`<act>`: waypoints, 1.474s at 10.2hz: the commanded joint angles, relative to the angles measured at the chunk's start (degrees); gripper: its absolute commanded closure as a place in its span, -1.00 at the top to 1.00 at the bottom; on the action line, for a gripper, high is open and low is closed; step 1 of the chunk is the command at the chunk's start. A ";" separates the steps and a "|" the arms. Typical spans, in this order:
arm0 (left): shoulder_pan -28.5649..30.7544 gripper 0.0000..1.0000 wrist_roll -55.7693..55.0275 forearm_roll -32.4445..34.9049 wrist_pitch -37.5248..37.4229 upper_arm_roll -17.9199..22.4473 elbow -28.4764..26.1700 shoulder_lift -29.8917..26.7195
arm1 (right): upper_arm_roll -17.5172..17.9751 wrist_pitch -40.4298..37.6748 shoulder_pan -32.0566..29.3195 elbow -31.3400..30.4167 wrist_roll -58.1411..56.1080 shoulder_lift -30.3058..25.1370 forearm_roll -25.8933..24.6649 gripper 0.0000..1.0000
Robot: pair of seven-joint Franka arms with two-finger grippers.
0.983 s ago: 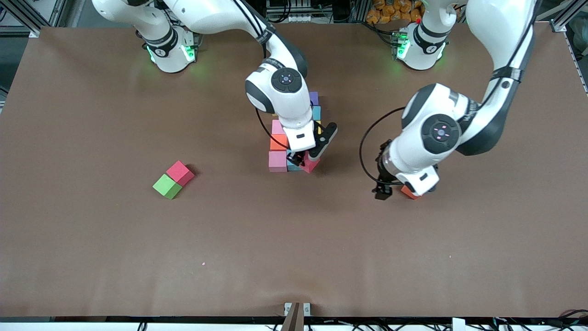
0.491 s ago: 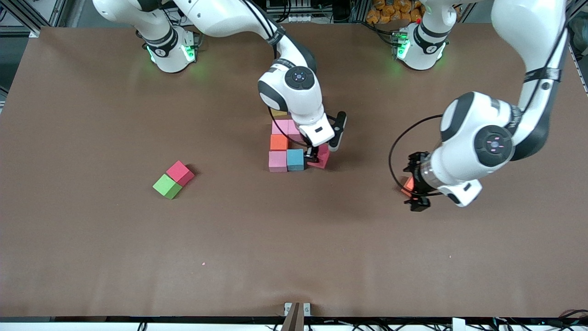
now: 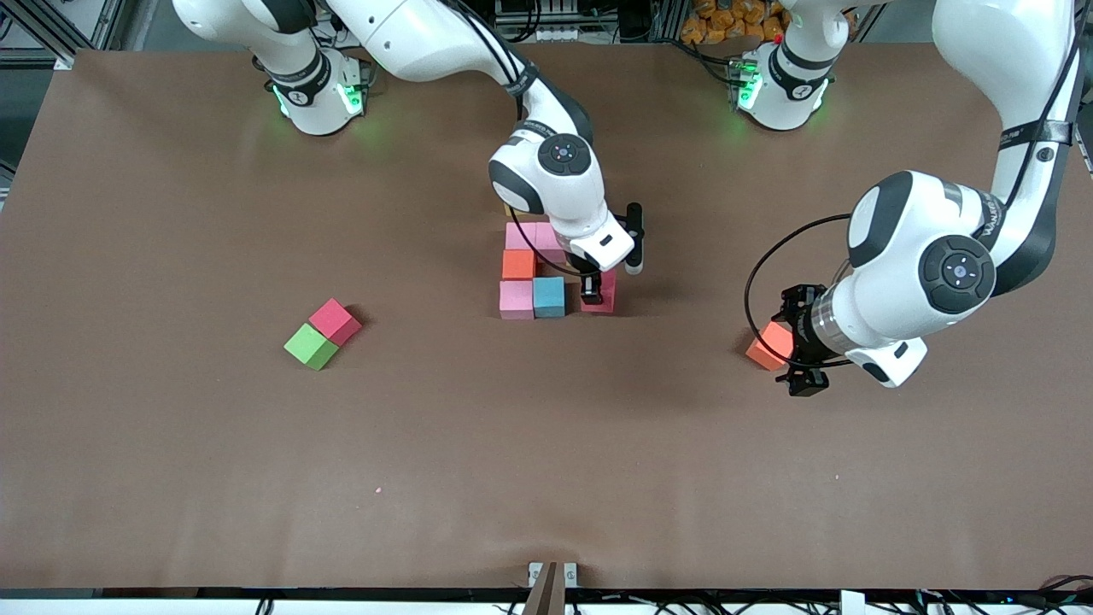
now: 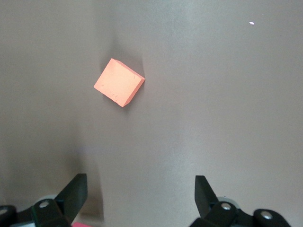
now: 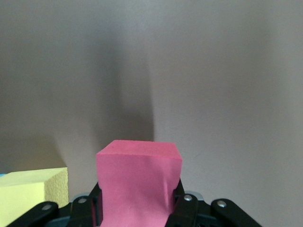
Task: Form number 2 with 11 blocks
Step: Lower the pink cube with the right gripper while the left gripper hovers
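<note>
- A red block (image 3: 599,291) is held in the right gripper (image 3: 592,293), just beside a blue block (image 3: 549,296) in the cluster.
- An orange block (image 3: 768,346) is seen on the table (image 3: 171,470), beside the left gripper (image 3: 801,342).
- A green cube (image 3: 309,346) is touched by another red block (image 3: 334,320).

Front view: high above the desk (image 3: 171,444), facing both arm bases, taking in everything. Left wrist view: straight down, well above the orange block (image 4: 119,82), also visible in front view (image 3: 769,345). Right wrist view: very close on the red block (image 5: 138,182), shared too (image 3: 599,293).
</note>
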 commanded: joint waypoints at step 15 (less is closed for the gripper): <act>0.08 1.00 8.99 0.44 -3.44 -0.54 2.06 0.67 | 3.44 -0.11 -4.40 -2.07 -8.54 1.48 3.30 -0.11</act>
